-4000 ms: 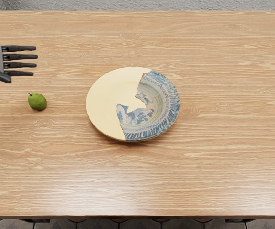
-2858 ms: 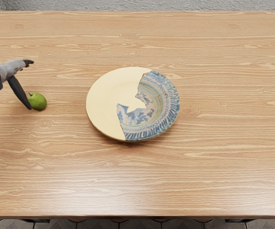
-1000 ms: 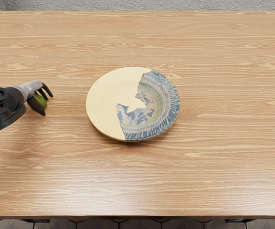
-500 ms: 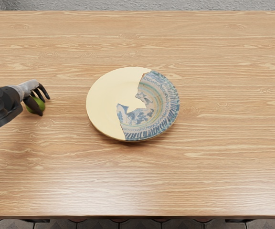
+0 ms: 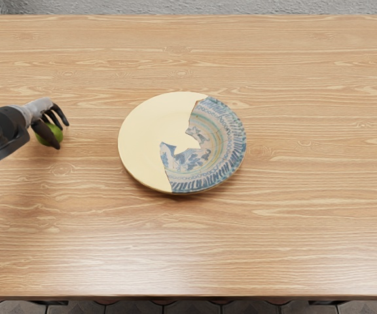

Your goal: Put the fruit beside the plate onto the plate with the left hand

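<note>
At the left edge of the table [image 5: 293, 229], the left hand [image 5: 43, 119] was closed around the fruit [image 5: 57, 133]. The dark fingers [image 5: 59, 114] curled over its top and far side. Only a small green patch showed between them. Whether the fruit rested on the wood or was held just clear of it could not be determined.

Handling, by estimate: the fruit was small, green and rounded. It was probably light and firm, with a smooth skin that could slip or roll out of a loose grasp. The widest part of the body was the proper place to hold it, fingers opposed to thumb, as the hand appeared to have it. Moderate pressure should suffice.

To the right, well apart from the fruit, the plate [image 5: 146, 131] lay flat near the table's middle. Its left part was plain cream, and its right part bore a blue pattern with a jagged border. The plate looked shallow with a low rim, so a rounded fruit released from height might roll off. Nothing stood on the wood between hand and plate. The right hand was not in view.
</note>
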`<state>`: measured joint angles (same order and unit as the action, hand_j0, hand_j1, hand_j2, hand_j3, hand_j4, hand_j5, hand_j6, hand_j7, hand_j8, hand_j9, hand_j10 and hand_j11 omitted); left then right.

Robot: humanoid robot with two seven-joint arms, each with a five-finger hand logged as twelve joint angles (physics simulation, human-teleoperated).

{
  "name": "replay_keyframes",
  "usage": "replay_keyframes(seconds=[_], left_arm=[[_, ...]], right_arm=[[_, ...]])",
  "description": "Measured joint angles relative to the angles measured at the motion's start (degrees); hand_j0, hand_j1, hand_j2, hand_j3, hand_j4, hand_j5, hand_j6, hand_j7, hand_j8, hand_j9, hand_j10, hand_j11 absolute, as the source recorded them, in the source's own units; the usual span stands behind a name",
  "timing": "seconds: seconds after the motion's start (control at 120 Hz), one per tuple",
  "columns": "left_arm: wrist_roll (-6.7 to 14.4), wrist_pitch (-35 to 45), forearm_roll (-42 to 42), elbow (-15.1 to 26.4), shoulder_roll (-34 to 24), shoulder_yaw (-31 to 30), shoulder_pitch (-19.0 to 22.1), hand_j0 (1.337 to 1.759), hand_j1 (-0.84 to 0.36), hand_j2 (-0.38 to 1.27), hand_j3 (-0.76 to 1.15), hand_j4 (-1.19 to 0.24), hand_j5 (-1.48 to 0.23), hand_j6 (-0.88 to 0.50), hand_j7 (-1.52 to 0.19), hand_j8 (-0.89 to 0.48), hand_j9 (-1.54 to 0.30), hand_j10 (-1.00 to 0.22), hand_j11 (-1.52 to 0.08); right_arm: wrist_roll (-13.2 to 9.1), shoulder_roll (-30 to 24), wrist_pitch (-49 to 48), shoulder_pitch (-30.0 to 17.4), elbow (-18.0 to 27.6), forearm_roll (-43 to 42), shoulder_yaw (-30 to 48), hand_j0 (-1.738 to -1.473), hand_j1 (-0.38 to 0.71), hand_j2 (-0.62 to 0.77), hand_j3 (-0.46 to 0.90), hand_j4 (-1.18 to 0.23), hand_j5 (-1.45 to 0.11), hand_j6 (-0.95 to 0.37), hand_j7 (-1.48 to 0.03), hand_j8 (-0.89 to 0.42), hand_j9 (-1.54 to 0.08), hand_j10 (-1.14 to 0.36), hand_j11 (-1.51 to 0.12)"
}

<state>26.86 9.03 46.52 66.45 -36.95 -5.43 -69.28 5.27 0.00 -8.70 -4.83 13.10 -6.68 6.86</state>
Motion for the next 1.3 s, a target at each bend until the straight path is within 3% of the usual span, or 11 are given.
replay_keyframes(seconds=[0.633, 1.3], left_arm=[[0.3, -5.0, -5.2, 0.0, 1.2, 0.2, -6.2, 1.656, -0.31, 0.36, 0.0, -0.65, -0.89, -0.56, -0.89, -0.44, -0.89, -0.56, -0.87], [0.9, -6.1, -9.7, -0.1, 8.1, -1.7, -12.2, 1.654, -0.33, 0.39, 0.0, -0.67, -0.95, -0.55, -0.95, -0.41, -0.94, -0.53, -0.92]], right_arm=[[0.0, 0.0, 0.0, 0.0, 0.0, 0.0, 0.0, -1.658, -0.33, 0.0, 0.0, -0.02, -0.02, -0.02, -0.02, -0.02, -0.02, -0.02, -0.02], [0.0, 0.0, 0.0, 0.0, 0.0, 0.0, 0.0, -1.658, -0.33, 0.0, 0.0, -0.02, -0.02, -0.02, -0.02, -0.02, -0.02, -0.02, -0.02]])
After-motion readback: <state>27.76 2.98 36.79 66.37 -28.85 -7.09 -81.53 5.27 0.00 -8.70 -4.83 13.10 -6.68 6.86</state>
